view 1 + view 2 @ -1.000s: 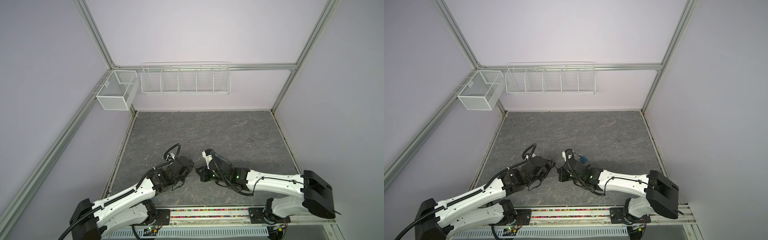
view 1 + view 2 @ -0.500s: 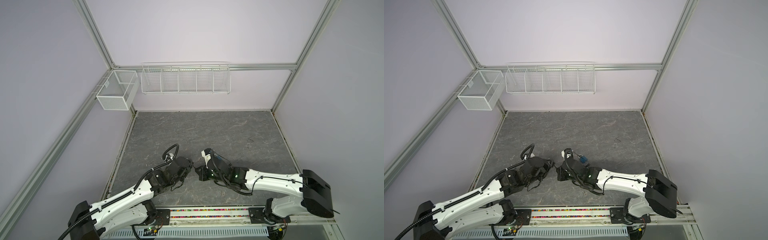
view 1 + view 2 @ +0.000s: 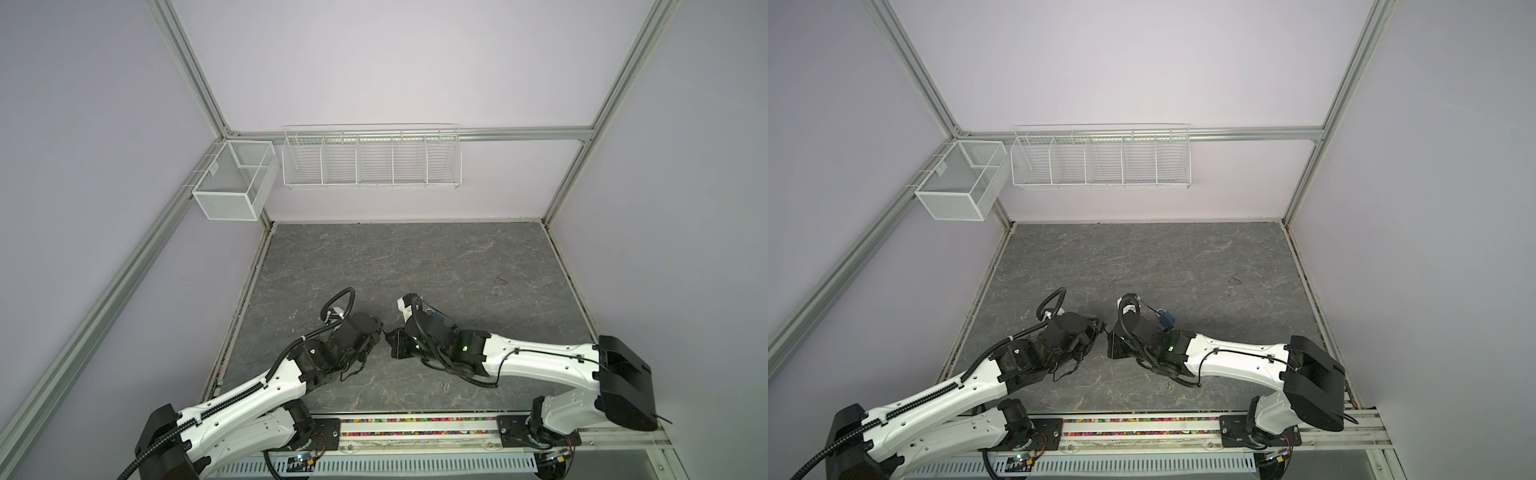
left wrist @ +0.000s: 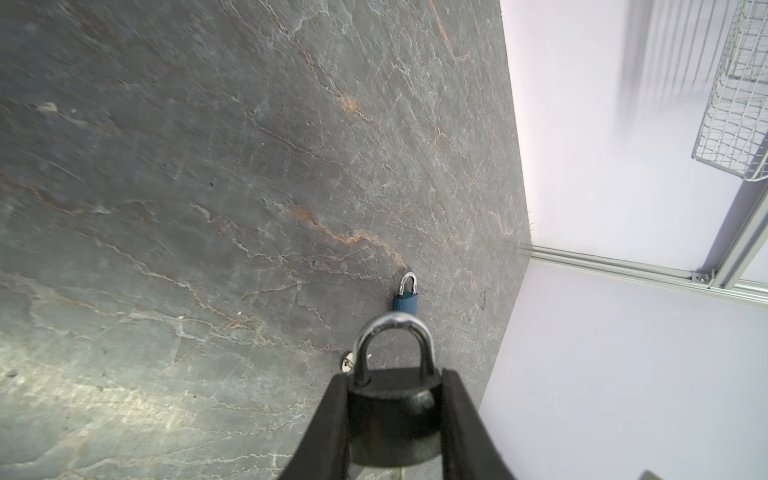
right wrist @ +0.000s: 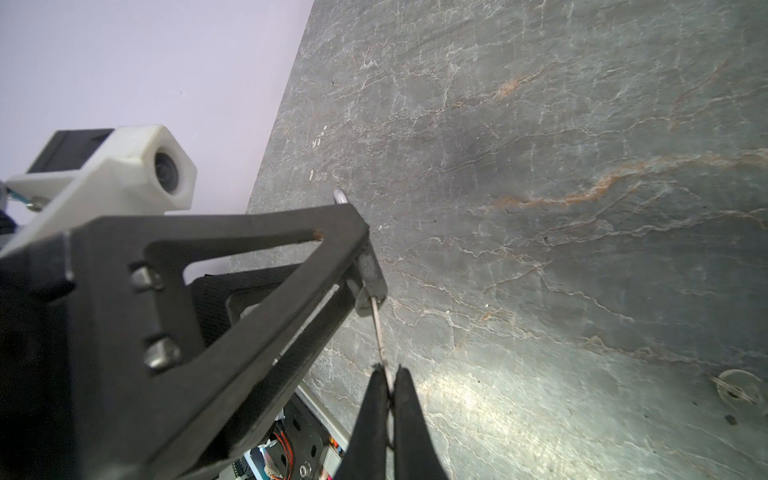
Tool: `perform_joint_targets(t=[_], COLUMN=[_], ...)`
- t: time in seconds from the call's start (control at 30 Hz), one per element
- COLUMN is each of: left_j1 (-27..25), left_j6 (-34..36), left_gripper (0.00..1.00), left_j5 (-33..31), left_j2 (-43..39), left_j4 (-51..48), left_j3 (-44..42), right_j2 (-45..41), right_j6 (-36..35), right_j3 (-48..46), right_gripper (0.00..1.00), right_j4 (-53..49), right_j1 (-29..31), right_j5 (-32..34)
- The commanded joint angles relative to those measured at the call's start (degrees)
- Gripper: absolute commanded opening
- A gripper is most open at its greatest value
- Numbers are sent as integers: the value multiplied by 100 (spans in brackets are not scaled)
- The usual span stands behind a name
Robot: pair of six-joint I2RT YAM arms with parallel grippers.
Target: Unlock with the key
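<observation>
Here the left claw [image 4: 395, 376] clamps the black padlock [image 4: 390, 419] by its body, shackle pointing away. The right claw [image 5: 388, 374], pinched tight, holds the key [image 5: 379, 328], whose blade meets the padlock's base. Since a second ago, the right claw has edged nearer the left one.

Robot test cell, laboratory type. Enclosure: aluminium profile frame [image 3: 189, 70] with plain lilac wall panels [image 3: 395, 62]. Work surface: slate-patterned tabletop [image 3: 415, 266]. Fittings — white wire compartment rack [image 3: 372, 160] and mesh bin [image 3: 226, 199] hung on the frame; two white-and-black robot arms [image 3: 257, 399] bolted to a front rail [image 3: 415, 430]; slotted cable duct [image 3: 374, 461] below.
</observation>
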Motion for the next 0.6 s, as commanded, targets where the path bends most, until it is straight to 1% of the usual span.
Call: perform_joint_targets(t=[0.0, 0.13, 0.23, 0.33, 0.4, 0.47, 0.5, 0.57], left_j1=[-79, -79, -79, -79, -79, -79, -79, -79], left_j6=[-257, -340, -358, -156, -99, -87, -87, -4], left_gripper=[0, 0, 0, 0, 0, 0, 0, 0], left_j5=[411, 502, 604, 493, 504, 616, 672, 755], left_j2=[-77, -159, -206, -237, -242, -213, -178, -90], left_j4=[313, 381, 535, 27, -97, 160, 251, 191], left_j3=[207, 190, 128, 247, 254, 161, 146, 229], right_j2=[136, 77, 42, -196, -314, -311, -285, -243], right_j6=[92, -80, -280, -424, -510, -708, -896, -1160], right_j3=[138, -59, 3, -76, -67, 2, 80, 287], right_gripper=[6, 6, 6, 6, 6, 6, 6, 6], right_j4=[457, 1001, 1051, 1124, 1103, 1168, 1097, 708], right_j1=[34, 70, 83, 51, 45, 89, 145, 254], right_j5=[56, 137, 236, 305, 281, 165, 210, 540])
